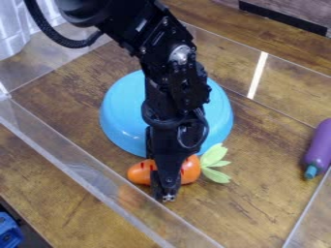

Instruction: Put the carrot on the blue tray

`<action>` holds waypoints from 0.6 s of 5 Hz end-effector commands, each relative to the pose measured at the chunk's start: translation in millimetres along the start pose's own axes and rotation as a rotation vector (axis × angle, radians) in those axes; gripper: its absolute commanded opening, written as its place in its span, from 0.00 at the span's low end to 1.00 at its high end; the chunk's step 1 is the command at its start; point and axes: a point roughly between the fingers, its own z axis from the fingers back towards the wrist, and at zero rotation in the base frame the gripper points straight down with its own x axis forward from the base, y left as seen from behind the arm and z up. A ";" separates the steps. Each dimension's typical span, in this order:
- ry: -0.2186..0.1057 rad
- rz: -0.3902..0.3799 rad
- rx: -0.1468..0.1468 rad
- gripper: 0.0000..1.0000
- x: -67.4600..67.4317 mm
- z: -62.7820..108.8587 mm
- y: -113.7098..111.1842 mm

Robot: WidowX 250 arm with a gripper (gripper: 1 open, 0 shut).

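The carrot [165, 172] lies crosswise on the wood, leaves pointing right, just in front of the blue tray [123, 114], directly under the lowered gripper [167, 179], whose grip I cannot make out.

Plastic toys and a glossy dish on a wood-grain desk.
The blue tray [123, 121] is seen as smooth, glossy plastic; the carrot [139, 172] as smooth orange plastic with matt green leaves. The desk [77, 82] is shown as dark wood grain with a slight sheen, bordered by clear glossy walls [91, 170]. The end effector [165, 190] appears as matt black plastic.
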 end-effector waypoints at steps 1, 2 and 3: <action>-0.064 0.025 0.053 0.00 5.1 18.8 15.2; -0.066 0.026 0.059 0.00 5.3 19.3 17.0; -0.067 0.028 0.064 0.00 5.5 19.7 18.9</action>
